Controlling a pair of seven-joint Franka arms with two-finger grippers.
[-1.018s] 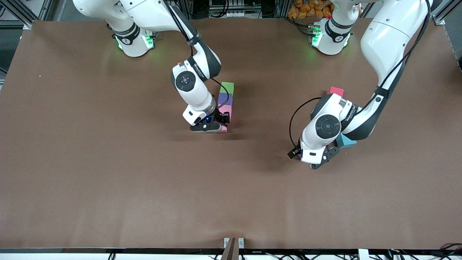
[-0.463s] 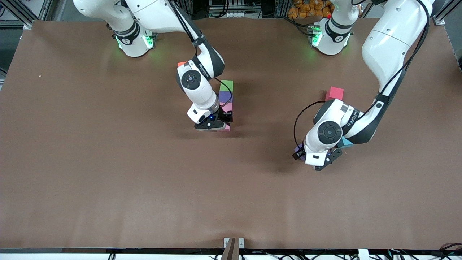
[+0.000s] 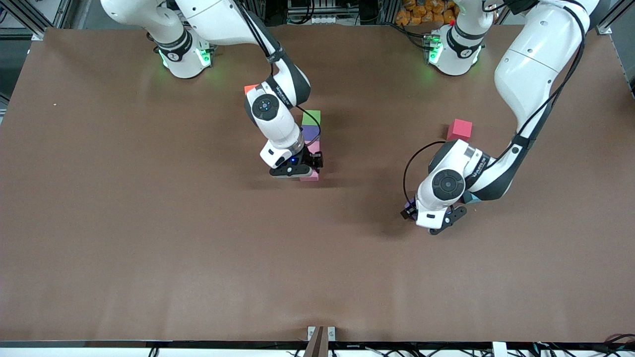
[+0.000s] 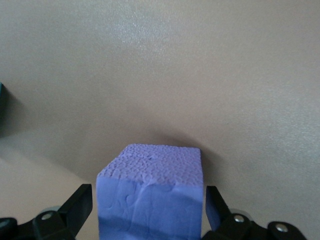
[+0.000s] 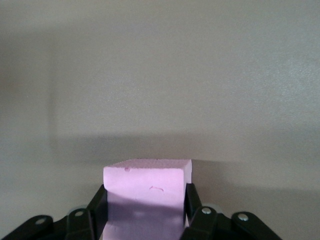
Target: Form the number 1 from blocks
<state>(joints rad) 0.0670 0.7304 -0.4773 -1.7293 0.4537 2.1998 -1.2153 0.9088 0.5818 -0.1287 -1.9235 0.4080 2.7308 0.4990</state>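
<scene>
The right gripper (image 3: 303, 171) is sitting low at the near end of the block line, its fingers (image 5: 98, 204) lying right against both sides of a pink block (image 5: 147, 195); whether they are pinching or only touching it cannot be told. That block (image 3: 310, 175) is resting on the table (image 3: 149, 223) as the nearest piece of a line running away from the front camera: a second pink block (image 3: 314, 146), a purple block (image 3: 310, 132) and a green block (image 3: 311, 117). The right arm's wrist is covering much of the two pink ones in the front view, so their meeting edge is hidden.

The left gripper (image 3: 430, 218) is hanging low toward the left arm's end of the table, its fingers (image 4: 80, 205) spread wide with a second purple block (image 4: 150, 197) sitting between them, a gap showing on each side. In the front view only a sliver of this block (image 3: 409, 203) is peeking out from under the wrist.

An orange cube (image 3: 250, 89) is showing beside the right arm's forearm. A red cube (image 3: 459, 129) is lying in the open, and a light-blue cube (image 3: 471, 199) is mostly hidden under the left arm.

Counted: two pink, two purple, one green, plus three other cubes.
</scene>
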